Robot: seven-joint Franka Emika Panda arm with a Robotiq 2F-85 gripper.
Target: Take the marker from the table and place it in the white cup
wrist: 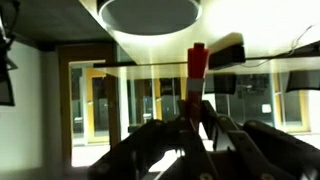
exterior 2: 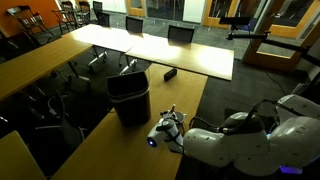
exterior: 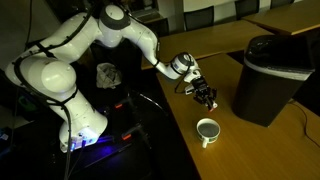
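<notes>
Where the wrist view looks along the pincer (wrist: 195,128), its jaws are closed on the marker (wrist: 196,78), which sticks out red from between the dark fingers (wrist: 160,140), off the bench (exterior: 215,55). In an exterior view the cup (exterior: 207,130) stands upright on the bench, near the black bin (exterior: 268,80). The pincer hangs well above the bench, close to the cup but apart from it. The marker is small but can be seen there.
</notes>
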